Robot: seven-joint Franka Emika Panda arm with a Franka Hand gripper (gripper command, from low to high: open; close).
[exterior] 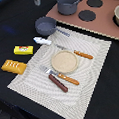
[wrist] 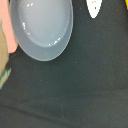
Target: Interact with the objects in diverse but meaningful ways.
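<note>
A tan plate (exterior: 64,61) sits in the middle of a striped mat (exterior: 95,72) on the black counter (exterior: 12,23). Near the plate lie a knife (exterior: 82,54), fork (exterior: 62,76) and sausage (exterior: 58,83). Beyond it sits a grey pan (exterior: 45,26). I cannot tell the gripper's state

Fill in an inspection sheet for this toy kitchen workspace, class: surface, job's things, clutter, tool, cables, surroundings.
Surface: black tabletop with a striped placemat.
Job's things: tan plate on the mat, orange-handled knife and fork beside it, brown sausage, white utensil, grey pan, yellow box, orange bread loaf.
Clutter: nothing seen.
Tool: gripper tip just in view.
Cables: nothing seen.
Surroundings: toy stove carrying a grey pot.
</note>
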